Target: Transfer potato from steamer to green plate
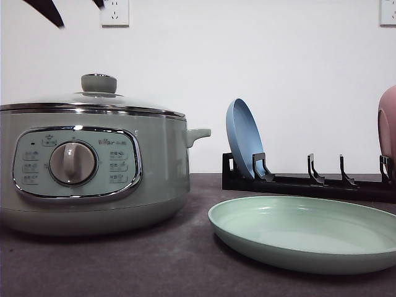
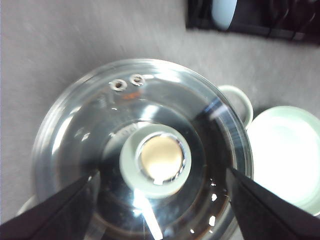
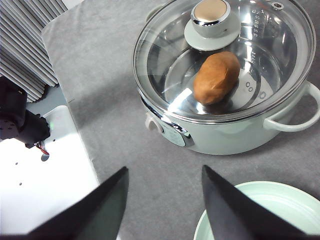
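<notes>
The left gripper [image 2: 160, 200] hangs above the steamer's glass lid [image 2: 145, 150], its jaws released, one dark finger on each side of the green knob [image 2: 157, 159] and clear of it. The right gripper [image 3: 162, 200] also has its jaws spread apart with nothing between them, poised over bare worktop [image 3: 150, 170] near the steamer [image 1: 93, 167] and the rim of the green plate [image 1: 303, 232].

The steamer stands at the left with its lid on. The right wrist view looks through the glass and shows the potato [image 3: 216, 77] lying on the metal bottom inside; from the front the pot's wall hides it. The green plate, just right of the steamer, has nothing on it. Behind it a black rack [image 1: 309, 179] holds a blue plate [image 1: 243, 137] upright at its left end and a pink dish [image 1: 387, 124] at the right edge.

The worktop is covered in grey cloth, with a white wall and a socket [image 1: 115, 11] behind.
</notes>
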Controlling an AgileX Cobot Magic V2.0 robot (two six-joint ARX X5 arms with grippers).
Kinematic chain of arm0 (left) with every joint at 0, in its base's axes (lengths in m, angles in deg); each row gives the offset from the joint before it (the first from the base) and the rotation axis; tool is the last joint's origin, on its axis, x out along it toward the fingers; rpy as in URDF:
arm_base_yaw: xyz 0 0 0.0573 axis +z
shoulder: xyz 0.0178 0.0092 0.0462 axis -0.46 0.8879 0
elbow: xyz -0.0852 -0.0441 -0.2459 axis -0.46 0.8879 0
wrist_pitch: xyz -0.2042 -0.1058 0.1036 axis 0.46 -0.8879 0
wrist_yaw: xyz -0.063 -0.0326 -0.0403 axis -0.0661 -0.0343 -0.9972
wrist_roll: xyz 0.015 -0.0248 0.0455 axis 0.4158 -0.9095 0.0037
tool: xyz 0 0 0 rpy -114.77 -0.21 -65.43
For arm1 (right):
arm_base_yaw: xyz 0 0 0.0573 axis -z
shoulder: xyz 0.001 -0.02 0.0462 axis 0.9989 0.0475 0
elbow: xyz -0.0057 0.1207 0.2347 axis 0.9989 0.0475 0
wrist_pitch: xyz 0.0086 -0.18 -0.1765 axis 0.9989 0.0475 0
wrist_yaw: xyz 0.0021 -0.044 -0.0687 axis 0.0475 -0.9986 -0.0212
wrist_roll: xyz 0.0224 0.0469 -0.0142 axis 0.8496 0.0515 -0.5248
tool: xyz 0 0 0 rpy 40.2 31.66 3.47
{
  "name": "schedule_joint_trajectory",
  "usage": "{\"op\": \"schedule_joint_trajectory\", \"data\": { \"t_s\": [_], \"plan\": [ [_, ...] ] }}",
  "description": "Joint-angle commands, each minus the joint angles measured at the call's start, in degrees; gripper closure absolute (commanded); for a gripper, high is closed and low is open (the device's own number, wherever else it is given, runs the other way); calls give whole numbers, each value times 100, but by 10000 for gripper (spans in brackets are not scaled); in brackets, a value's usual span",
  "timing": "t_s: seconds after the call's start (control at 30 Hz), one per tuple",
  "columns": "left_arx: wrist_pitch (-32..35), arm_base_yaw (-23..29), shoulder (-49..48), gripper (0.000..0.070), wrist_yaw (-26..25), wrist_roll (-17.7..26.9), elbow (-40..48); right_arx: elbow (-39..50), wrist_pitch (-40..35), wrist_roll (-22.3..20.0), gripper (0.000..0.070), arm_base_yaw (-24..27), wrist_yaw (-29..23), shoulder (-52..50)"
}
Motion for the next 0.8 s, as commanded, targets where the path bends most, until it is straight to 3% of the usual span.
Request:
{"op": "schedule_joint_trajectory", "data": {
  "t_s": [0.0, 0.77],
  "plan": [
    [-9, -83, 229, 185, 94, 116, -205, -81, -24, -68, 411, -44, 9, 79],
    [-138, -478, 1285, 185, 651, 144, -207, -81, -20, -66, 411, -44, -11, 81]
  ]
}}
